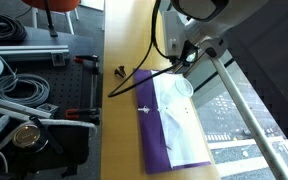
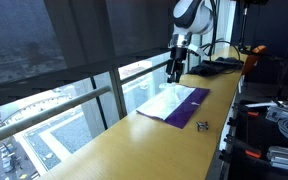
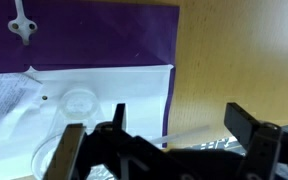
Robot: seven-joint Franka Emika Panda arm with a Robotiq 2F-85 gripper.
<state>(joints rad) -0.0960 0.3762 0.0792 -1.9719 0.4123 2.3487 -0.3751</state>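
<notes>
A purple mat lies on the wooden counter, seen in both exterior views, with a white sheet spread over it. My gripper hangs open above the mat's far end, holding nothing. In the wrist view its dark fingers frame bare wood and the mat's edge; the gripper touches neither. A clear round piece lies on the sheet, and a small white hook-shaped part lies on the purple. From the window side the gripper stands over the mat.
A small black object sits on the wood beside the mat, also seen near the counter edge. A black cable crosses the counter. A cart of cables and tools stands alongside. The window and its rail border the counter's other side.
</notes>
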